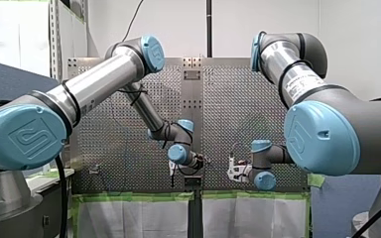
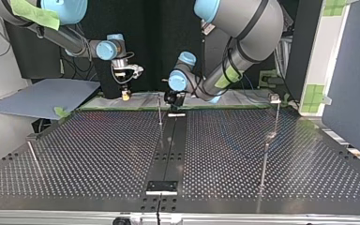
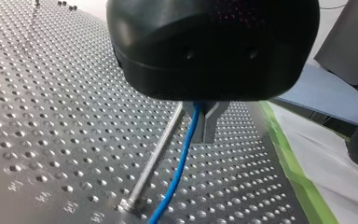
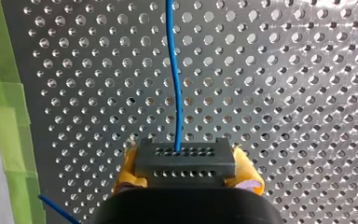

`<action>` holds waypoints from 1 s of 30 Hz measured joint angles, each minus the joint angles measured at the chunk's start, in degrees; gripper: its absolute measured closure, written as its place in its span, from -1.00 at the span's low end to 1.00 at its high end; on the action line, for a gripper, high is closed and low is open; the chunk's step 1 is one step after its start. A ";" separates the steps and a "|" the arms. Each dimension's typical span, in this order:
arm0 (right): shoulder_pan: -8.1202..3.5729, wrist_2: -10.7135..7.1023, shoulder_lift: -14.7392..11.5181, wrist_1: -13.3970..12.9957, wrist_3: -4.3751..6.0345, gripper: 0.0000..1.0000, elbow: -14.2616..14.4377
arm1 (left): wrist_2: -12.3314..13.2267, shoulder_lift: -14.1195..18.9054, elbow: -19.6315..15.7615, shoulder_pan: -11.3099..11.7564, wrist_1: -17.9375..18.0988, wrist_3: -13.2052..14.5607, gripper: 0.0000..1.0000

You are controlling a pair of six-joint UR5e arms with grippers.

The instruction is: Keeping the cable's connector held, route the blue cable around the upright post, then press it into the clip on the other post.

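Connector (image 4: 185, 162) within my right pincer (image 4: 189, 175)

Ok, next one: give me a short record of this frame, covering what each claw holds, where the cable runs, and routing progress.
right claw: shut on the connector
left claw: shut on the blue cable
cable path: leads ahead from the connector over the perforated table
upright post: close beside the cable, under the left claw
clip post: apart from both claws; pressing-in not yet done
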 joint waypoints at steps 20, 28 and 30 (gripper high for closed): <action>-0.57 -0.23 0.08 0.35 0.18 1.00 -1.65 | 4.32 -2.10 2.99 2.20 1.29 -4.33 0.98; -1.26 -0.23 0.08 0.44 0.26 1.00 -2.41 | 3.33 -2.09 3.10 3.10 1.35 -4.36 0.98; -1.38 -0.23 0.08 0.55 0.27 1.00 -2.57 | 3.29 -2.08 3.11 3.17 1.36 -4.36 0.98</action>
